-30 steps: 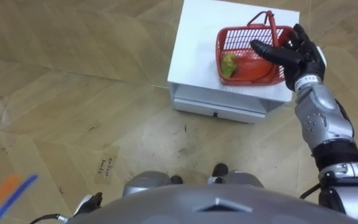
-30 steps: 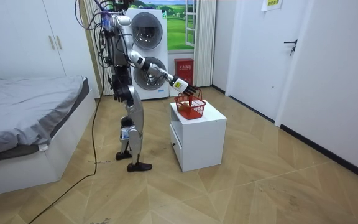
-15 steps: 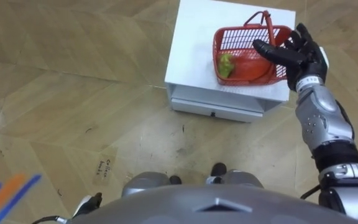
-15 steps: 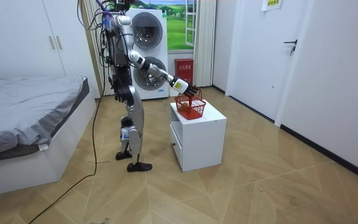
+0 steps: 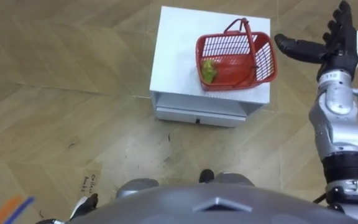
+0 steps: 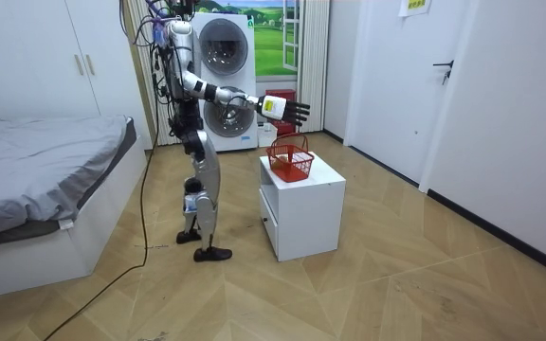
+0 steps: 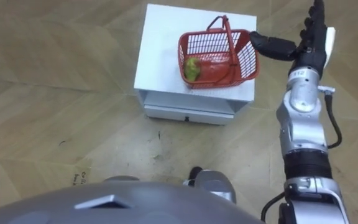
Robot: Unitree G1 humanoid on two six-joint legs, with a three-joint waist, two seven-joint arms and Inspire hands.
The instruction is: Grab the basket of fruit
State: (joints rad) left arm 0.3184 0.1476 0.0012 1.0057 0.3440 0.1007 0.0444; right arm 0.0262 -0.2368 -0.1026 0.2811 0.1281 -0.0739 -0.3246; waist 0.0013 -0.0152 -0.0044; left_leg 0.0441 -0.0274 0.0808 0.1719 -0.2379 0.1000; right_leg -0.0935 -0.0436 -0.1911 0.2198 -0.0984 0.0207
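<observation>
Fruit basket (image 5: 225, 45): sits on the white surface (image 5: 174, 59), towards its right edge, handle upright.
Long axis: runs left to right across the robot's front; a green fruit (image 5: 209, 70) lies in the left end.
Right robot hand (image 5: 334, 50): spread wide, holding nothing, raised beside the basket's right end, apart from it.
Left robot hand (image 5: 87, 203): low by the body, state can't be told.

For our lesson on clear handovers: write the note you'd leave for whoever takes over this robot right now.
The right hand is open, raised beside the red plastic mesh basket, apart from it and holding nothing.
The left hand is low by the robot's side.
The basket stands on the white drawer cabinet, its handle up, a green fruit inside.
Done: nothing grasped yet.
Left: close the right hand round the handle and lift.
</observation>
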